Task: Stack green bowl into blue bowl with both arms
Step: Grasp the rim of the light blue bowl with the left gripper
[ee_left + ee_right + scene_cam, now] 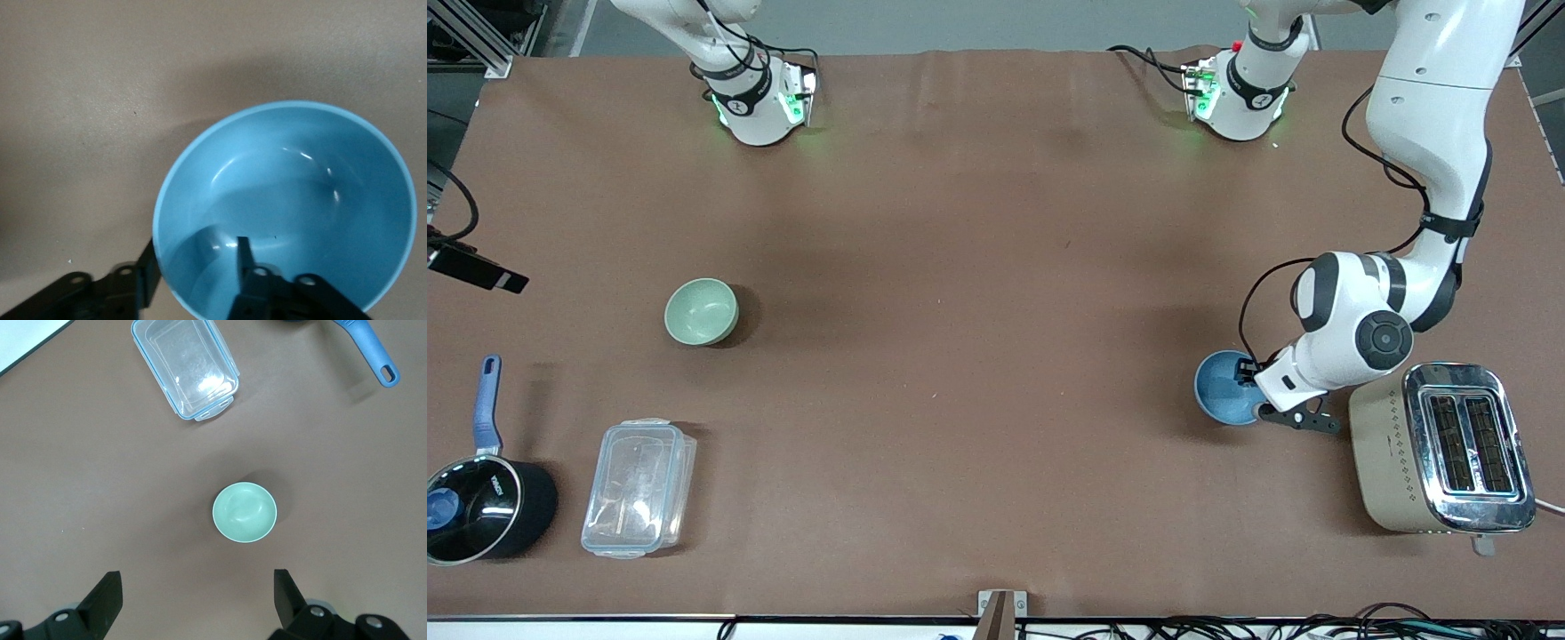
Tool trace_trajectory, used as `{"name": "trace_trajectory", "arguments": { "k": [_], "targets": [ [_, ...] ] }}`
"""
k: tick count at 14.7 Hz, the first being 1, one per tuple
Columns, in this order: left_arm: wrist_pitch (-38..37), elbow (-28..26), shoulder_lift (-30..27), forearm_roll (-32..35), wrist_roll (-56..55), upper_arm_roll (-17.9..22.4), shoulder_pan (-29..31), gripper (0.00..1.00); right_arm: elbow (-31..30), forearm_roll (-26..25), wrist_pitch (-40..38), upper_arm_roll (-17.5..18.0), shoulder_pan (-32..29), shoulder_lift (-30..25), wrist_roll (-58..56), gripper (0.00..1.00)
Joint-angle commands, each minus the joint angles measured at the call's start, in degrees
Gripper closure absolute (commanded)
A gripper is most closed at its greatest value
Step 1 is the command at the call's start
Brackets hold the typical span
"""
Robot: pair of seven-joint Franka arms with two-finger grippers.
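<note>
no text, label or number can be read on anything here, the toaster (1440, 449) included.

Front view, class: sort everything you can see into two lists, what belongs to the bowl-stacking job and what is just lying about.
Belongs to the job:
green bowl
blue bowl
left hand, one finger inside the blue bowl's rim, one outside
right hand, open, high over the green bowl

Just lying about:
toaster
clear container
black saucepan
</note>
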Motion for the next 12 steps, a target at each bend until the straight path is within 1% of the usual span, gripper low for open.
{"name": "trace_trajectory", "arguments": {
  "k": [1,2,6,10,12],
  "targets": [
    [0.6,0.5,-0.2,0.9,-0.4,0.0,0.1,1.0,0.5,1.4,-0.1,0.3,-0.2,-0.1,2.3,0.0],
    [0.6,0.9,-0.2,1.0,-0.2,0.0,0.1,1.0,0.5,1.4,-0.1,0.3,0.1,-0.1,2.6,0.0],
    [0.2,2.8,-0.6,1.0,0.1,-0.1,-0.3,1.0,0.6,2.2,1.1,0.6,2.0,0.0,11.9,0.0],
    [-1.5,5.7,-1.5,1.0,0.3,-0.6,-0.8,1.0,0.6,1.8,1.2,0.5,3.9,0.2,14.1,0.0],
    [-4.6,9.0,-1.7,0.7,-0.3,-2.4,-0.9,1.0,0.7,1.5,1.3,0.6,5.0,0.4,17.0,0.0]
  ]
}}
